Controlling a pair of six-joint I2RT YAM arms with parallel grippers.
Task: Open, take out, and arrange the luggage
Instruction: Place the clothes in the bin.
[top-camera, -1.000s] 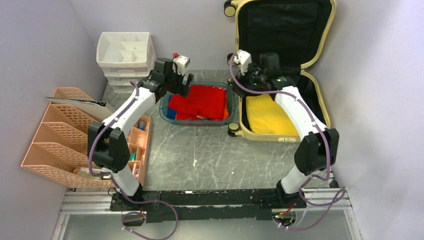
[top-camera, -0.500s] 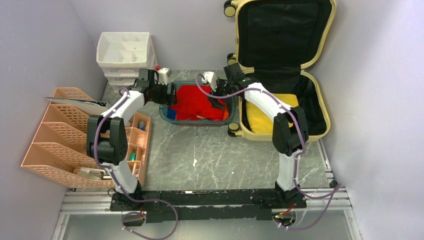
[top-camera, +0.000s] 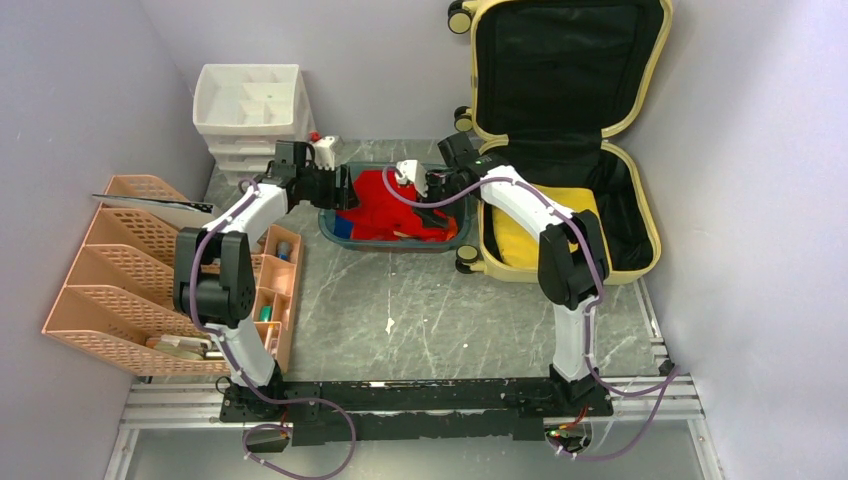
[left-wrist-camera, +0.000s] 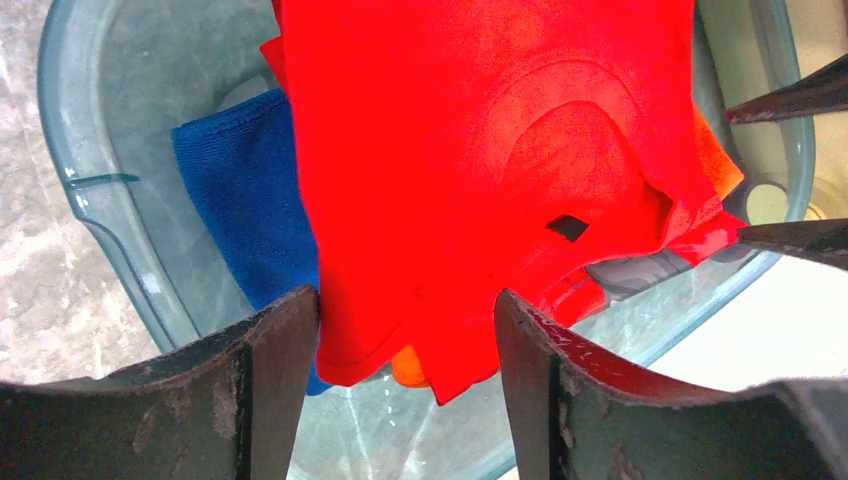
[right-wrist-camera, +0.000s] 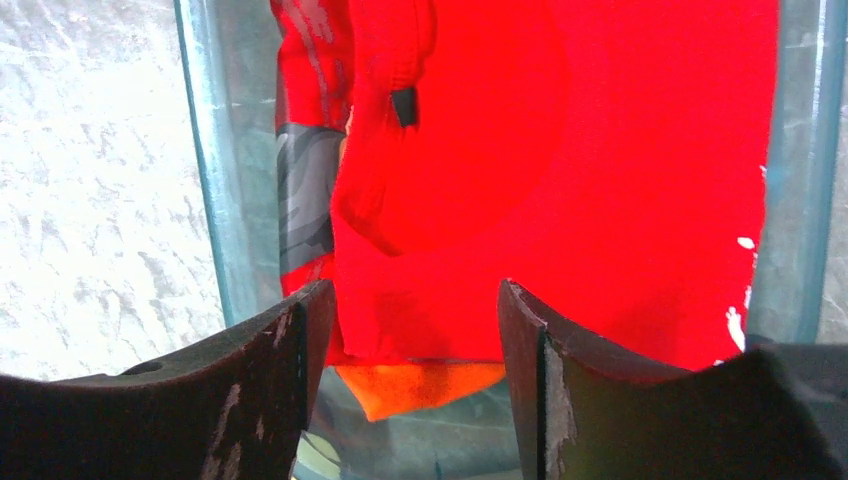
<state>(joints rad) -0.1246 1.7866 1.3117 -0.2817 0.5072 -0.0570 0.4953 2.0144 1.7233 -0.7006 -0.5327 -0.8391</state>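
Within the last second both arms have come down to the teal tray (left-wrist-camera: 110, 150), and the right arm has swung there from over the luggage (top-camera: 565, 70). The luggage itself is at the far right of the worktop (top-camera: 400, 310). It is already open, with its black-lined lid standing up against the back wall and a yellow item (top-camera: 525, 235) lying in the lower half. The left claw (left-wrist-camera: 405, 300) is now at the left end of the red garment (top-camera: 390, 205), and the right claw (right-wrist-camera: 412, 290) is at the opposite end. Both claws have narrowed since a moment ago, but their jaws are spread and not yet pinching; the red fabric's edge lies in the gap of each. A blue cloth (left-wrist-camera: 240, 200) and an orange cloth (right-wrist-camera: 420, 385) lie under the garment. This probably means that the opening step is done and the arms are now arranging. They seem to prepare a two-sided grip on the garment, to straighten or fold it in the tray.
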